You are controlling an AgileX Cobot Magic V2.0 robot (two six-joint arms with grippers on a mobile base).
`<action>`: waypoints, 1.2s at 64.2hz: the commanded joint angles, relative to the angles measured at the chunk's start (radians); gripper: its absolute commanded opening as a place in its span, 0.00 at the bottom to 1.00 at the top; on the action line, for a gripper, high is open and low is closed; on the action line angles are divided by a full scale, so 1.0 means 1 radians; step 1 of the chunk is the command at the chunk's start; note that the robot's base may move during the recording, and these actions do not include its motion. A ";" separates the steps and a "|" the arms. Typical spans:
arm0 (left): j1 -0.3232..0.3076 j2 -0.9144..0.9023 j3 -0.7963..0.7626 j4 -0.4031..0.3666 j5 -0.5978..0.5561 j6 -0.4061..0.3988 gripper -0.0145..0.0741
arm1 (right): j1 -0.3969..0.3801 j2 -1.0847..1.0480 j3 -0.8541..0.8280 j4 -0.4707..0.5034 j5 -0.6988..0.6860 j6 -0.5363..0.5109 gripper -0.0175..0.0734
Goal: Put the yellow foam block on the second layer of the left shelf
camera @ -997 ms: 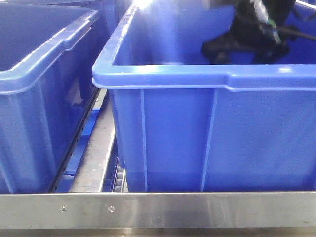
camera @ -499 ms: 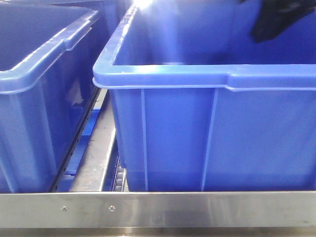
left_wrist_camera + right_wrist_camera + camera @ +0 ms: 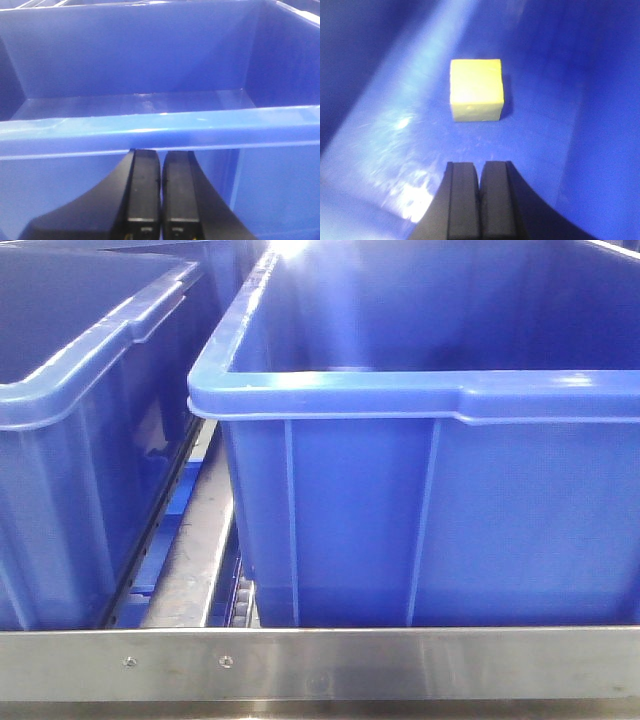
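The yellow foam block lies on the blue floor of a bin, seen only in the right wrist view. My right gripper hangs above the bin floor a short way in front of the block, shut, with nothing between its fingers. My left gripper is shut too and empty, its tips just under the front rim of a blue bin. Neither gripper appears in the front view, and the block is hidden there. The shelf's layers cannot be made out.
Two large blue bins stand side by side on a metal rack: one in the middle and right, one at the left. A steel rail runs across the front. A narrow gap with rollers separates the bins.
The dark arm seen at the upper right inside the middle bin has risen out of the front view; it is gone from that view now.
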 commanded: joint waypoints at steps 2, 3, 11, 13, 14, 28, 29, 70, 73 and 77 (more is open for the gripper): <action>-0.003 -0.014 0.026 -0.003 -0.084 -0.004 0.32 | 0.002 -0.161 0.044 0.017 -0.094 -0.004 0.25; -0.003 -0.014 0.026 -0.003 -0.084 -0.004 0.32 | 0.002 -0.181 0.052 0.018 -0.092 -0.004 0.25; -0.003 -0.014 0.026 -0.003 -0.084 -0.004 0.32 | 0.002 -0.331 0.100 0.008 -0.063 -0.004 0.25; -0.003 -0.014 0.026 -0.003 -0.084 -0.004 0.32 | 0.002 -0.359 0.106 0.006 -0.060 -0.004 0.25; -0.003 -0.014 0.026 -0.003 -0.084 -0.004 0.32 | 0.002 -0.372 0.108 0.006 -0.060 -0.004 0.25; -0.003 -0.014 0.026 -0.003 -0.084 -0.004 0.32 | 0.002 -0.473 0.109 0.006 -0.076 -0.004 0.25; -0.003 -0.014 0.026 -0.003 -0.084 -0.004 0.32 | 0.002 -0.473 0.109 0.006 -0.076 -0.004 0.25; -0.003 -0.014 0.026 -0.003 -0.084 -0.004 0.32 | -0.350 -0.609 0.322 0.016 -0.343 -0.004 0.25; -0.003 -0.014 0.026 -0.003 -0.084 -0.004 0.32 | -0.389 -0.635 0.365 0.017 -0.373 -0.004 0.25; -0.003 -0.014 0.026 -0.003 -0.084 -0.004 0.32 | -0.426 -0.674 0.423 0.017 -0.400 -0.004 0.25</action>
